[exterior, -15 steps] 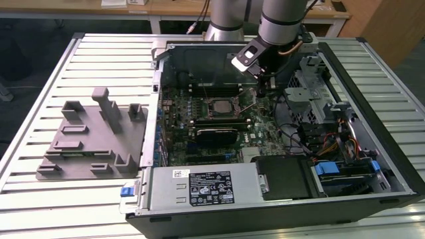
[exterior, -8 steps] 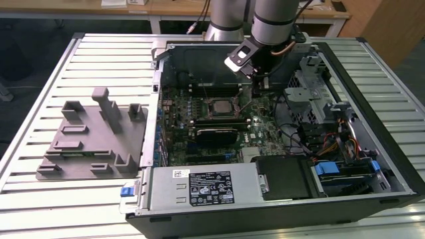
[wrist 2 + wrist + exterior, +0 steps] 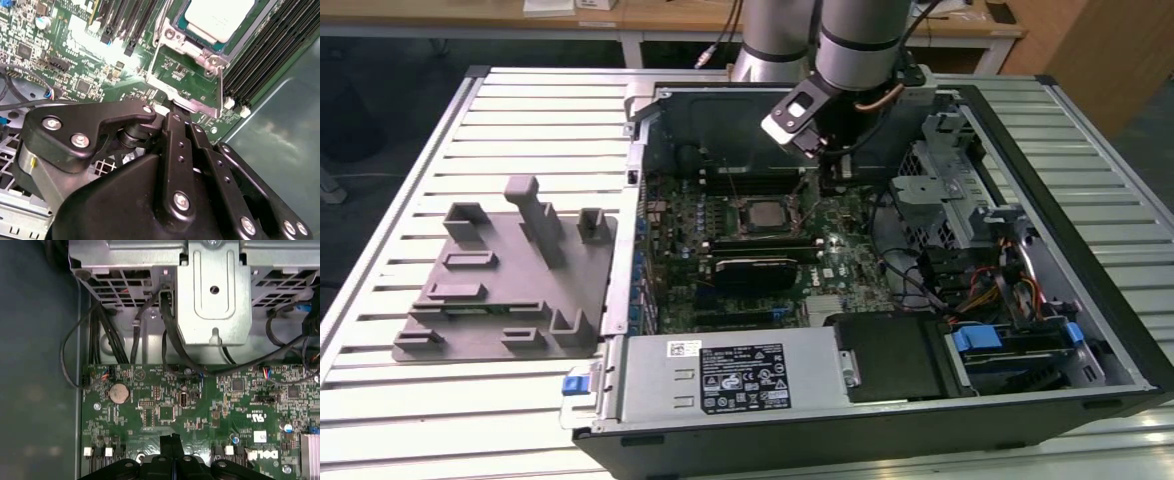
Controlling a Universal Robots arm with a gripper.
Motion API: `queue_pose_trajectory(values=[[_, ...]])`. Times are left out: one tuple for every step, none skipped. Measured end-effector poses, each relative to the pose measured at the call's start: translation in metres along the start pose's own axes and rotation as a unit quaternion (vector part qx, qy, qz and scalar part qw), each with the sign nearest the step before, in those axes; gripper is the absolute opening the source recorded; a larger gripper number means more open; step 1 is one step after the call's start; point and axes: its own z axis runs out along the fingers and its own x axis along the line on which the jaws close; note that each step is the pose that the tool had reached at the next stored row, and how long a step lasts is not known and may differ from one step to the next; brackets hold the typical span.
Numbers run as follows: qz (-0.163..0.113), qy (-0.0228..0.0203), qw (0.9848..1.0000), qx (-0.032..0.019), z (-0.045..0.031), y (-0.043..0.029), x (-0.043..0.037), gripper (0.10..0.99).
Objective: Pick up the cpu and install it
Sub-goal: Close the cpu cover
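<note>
The cpu (image 3: pixel 218 16), a flat square chip with a silver top and pale rim, lies in its socket on the green motherboard (image 3: pixel 200 405). A hinged metal retention frame (image 3: pixel 192 75) stands open beside it. In the exterior view the cpu (image 3: pixel 761 213) sits mid-board inside the open computer case. My gripper (image 3: pixel 835 168) hangs over the board to the exterior view's right of the socket, apart from the chip. Its black fingers (image 3: pixel 166 442) are pressed together with nothing seen between them, and in the second wrist view the gripper (image 3: pixel 172 107) ends close to the frame's edge.
A black heatsink block (image 3: pixel 750 270) sits nearer the camera than the socket. A metal drive cage (image 3: pixel 961 190) and loose cables (image 3: pixel 165 335) crowd the case's right side. The power supply (image 3: pixel 720 375) fills the near end. A grey fixture plate (image 3: pixel 507 290) with posts stands on the slatted table.
</note>
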Motion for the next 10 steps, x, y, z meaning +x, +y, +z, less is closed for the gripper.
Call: queue_pose_trajectory(values=[[0.0, 0.0, 1.0, 0.0, -0.0001, -0.0014, 0.0, 0.106], [0.0, 0.0, 1.0, 0.0, -0.0001, -0.0027, -0.0001, 0.106], [0.0, 0.0, 1.0, 0.0, -0.0001, -0.004, 0.0, 0.106], [0.0, 0.0, 1.0, 0.0, -0.0002, -0.0053, -0.0001, 0.106], [0.0, 0.0, 1.0, 0.0, -0.0002, -0.0066, -0.0001, 0.106], [0.0, 0.0, 1.0, 0.0, -0.0002, -0.0078, -0.0001, 0.106], [0.0, 0.0, 1.0, 0.0, -0.0003, -0.009, -0.0001, 0.106], [0.0, 0.0, 1.0, 0.0, -0.0003, -0.0104, -0.0001, 0.106], [0.0, 0.0, 1.0, 0.0, -0.0004, -0.0117, -0.0001, 0.106], [0.0, 0.0, 1.0, 0.0, -0.0004, -0.0131, -0.0001, 0.106]])
